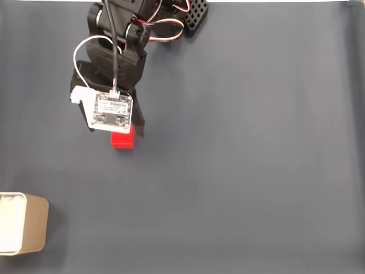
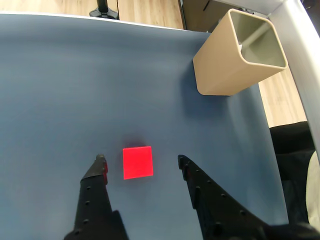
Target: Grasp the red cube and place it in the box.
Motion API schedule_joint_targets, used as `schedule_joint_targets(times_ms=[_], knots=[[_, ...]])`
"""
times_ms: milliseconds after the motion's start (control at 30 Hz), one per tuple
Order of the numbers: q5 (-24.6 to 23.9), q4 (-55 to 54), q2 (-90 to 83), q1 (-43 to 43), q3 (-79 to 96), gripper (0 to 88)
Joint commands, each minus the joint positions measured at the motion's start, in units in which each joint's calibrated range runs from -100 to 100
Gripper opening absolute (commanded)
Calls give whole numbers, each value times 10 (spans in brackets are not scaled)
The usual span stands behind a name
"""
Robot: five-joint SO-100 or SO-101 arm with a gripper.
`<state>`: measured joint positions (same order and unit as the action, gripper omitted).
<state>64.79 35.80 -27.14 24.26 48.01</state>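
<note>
I am holding my black two-finger gripper (image 2: 140,159) wide apart over the dark blue-grey cloth-covered worktop (image 2: 75,80), and it is gripping nothing. In the wrist view, the small bright red matte cube (image 2: 137,162) is lying flat on the worktop between my two fingers, with blue showing on either side of it, so neither finger is touching it. It is sitting a little closer to the finger on the left of that view than to the one on the right.

In the fixed view, the red cube (image 1: 122,138) is peeking out just below my gripper (image 1: 117,132), partly hidden under the white circuit board (image 1: 112,111) riding on my wrist.

The beige rounded-corner box (image 2: 235,55) with thin walls is standing well apart from my gripper, ahead of my fingertips and off to the right in the wrist view, its open mouth tilted towards the camera. In the fixed view the box (image 1: 31,225) is sitting at the lower left edge of the worktop, far from the cube, showing its pale interior.
</note>
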Motion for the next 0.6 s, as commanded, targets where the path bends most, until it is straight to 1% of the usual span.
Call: schedule_joint_targets(times_ms=[0, 567], knots=[[-2, -18, 11, -8, -3, 353], [-4, -82, 78, -14, 32, 367]])
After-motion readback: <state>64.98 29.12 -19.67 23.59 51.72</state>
